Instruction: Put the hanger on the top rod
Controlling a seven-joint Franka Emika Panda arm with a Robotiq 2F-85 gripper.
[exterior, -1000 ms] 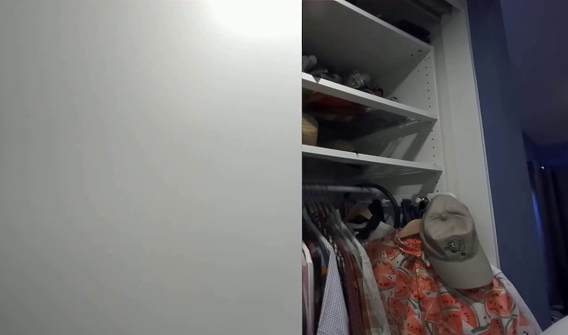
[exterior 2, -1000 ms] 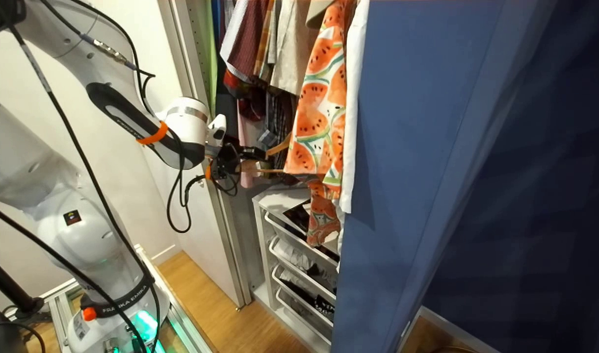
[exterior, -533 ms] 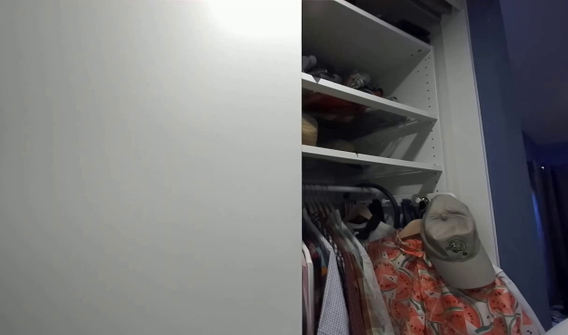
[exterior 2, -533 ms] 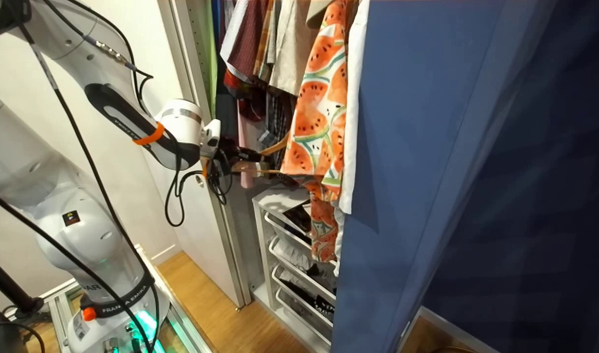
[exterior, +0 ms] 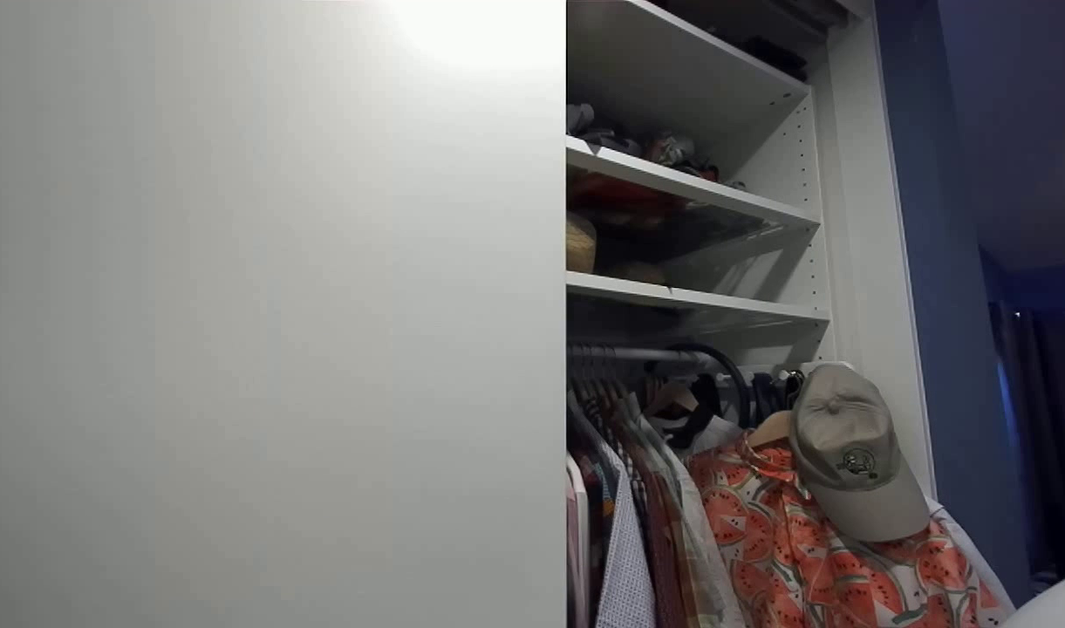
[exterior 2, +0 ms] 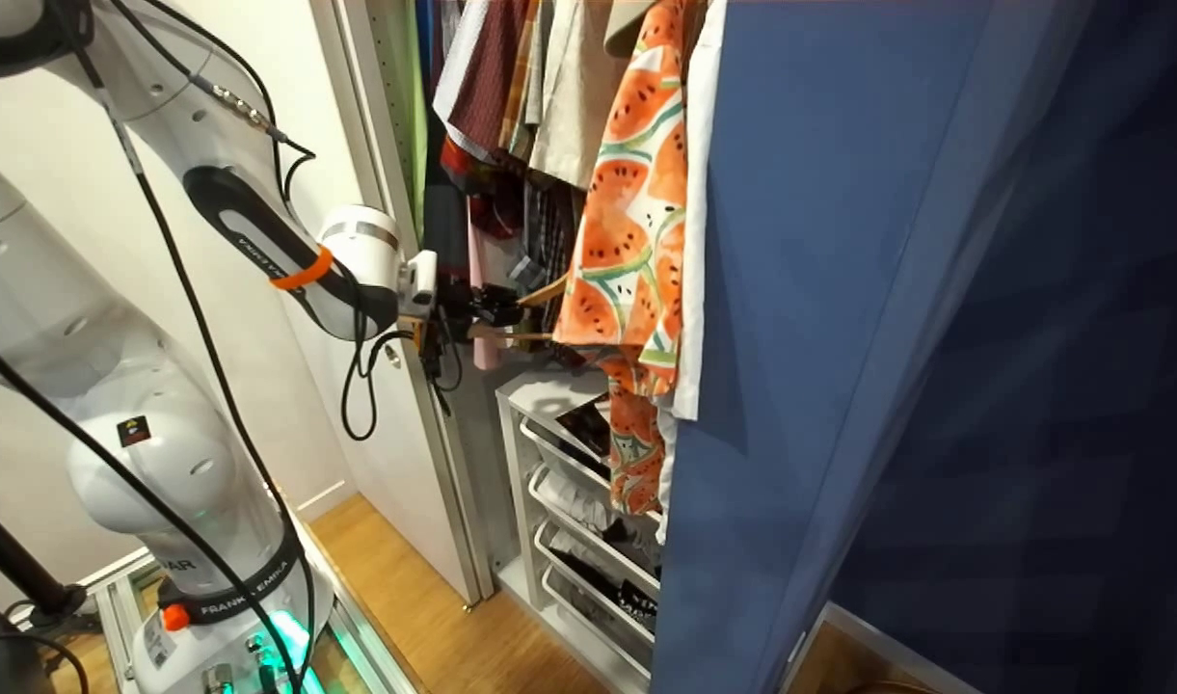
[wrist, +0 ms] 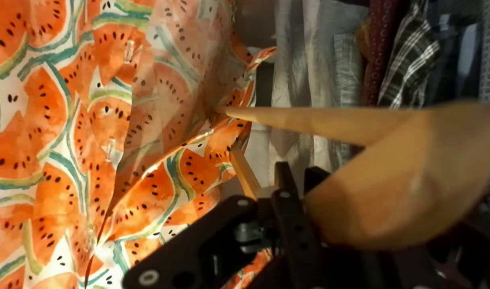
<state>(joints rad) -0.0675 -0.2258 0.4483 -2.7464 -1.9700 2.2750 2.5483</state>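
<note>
In the wrist view, a wooden hanger [wrist: 389, 172] is held out in the air by one rounded end in the black two-fingered pincer [wrist: 297, 178]. The fingers are drawn nearly together and appear clamped on the wood, though the contact is partly hidden. The hanger's far side reaches an orange watermelon-print shirt [exterior 2: 627, 193] and disappears there; I cannot tell whether it touches the cloth.

In an exterior view, the pincer appears above the left corner of a white drawer unit [exterior 2: 540, 388]. The second of four pull-out drawers [exterior 2: 549, 505] holds crumpled pale cloth [exterior 2: 574, 499]; the third, black cloth [exterior 2: 636, 602] with white lettering too small to read surely.

In an exterior view, a clothes rod [exterior: 645, 355] under the lowest shelf [exterior: 698, 297] carries a tight row of garments [exterior: 624, 523]. A khaki baseball cap [exterior: 837, 427] hangs before the shirt's collar, beside a wooden shoulder [exterior: 772, 429]; I cannot tell whether that is a separate hanger. The cap's round badge [exterior: 857, 463] is illegible.

A black band [exterior 2: 251, 593] around the robot arm's [exterior 2: 164, 472] base, partly covered, reads "FRANK" and "EMIKA".
</note>
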